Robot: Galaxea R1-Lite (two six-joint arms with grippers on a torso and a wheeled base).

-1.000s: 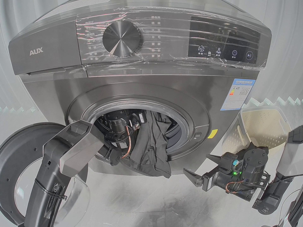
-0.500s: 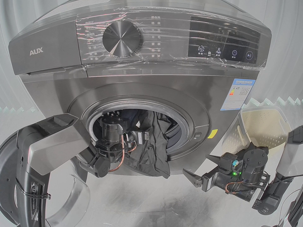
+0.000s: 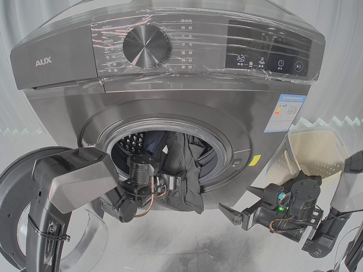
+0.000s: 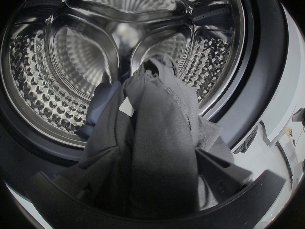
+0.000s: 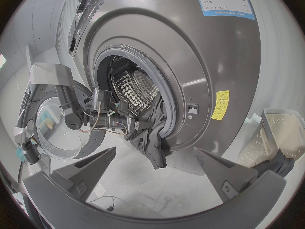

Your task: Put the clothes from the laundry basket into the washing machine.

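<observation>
A dark grey garment [image 3: 185,170] hangs over the lower rim of the washing machine's opening, half inside the drum [image 4: 79,58] and half outside. My left gripper [image 3: 180,184] is at the rim against this garment [image 4: 159,143], open, with the cloth lying between its fingers. A bluish garment [image 4: 101,96] lies deeper in the drum. My right gripper [image 3: 235,196] hangs open and empty, low in front of the machine to the right of the opening. The cream laundry basket [image 3: 317,152] stands tilted to the right of the machine.
The machine's round door [image 3: 19,193] is swung open to the left, behind my left arm. A dark piece [image 5: 279,164] lies at the basket's lower edge. Bare floor lies in front of the machine.
My left arm has pulled back out of the drum and lower, to the rim. The grey garment stays draped over the rim. The right arm has not moved.
</observation>
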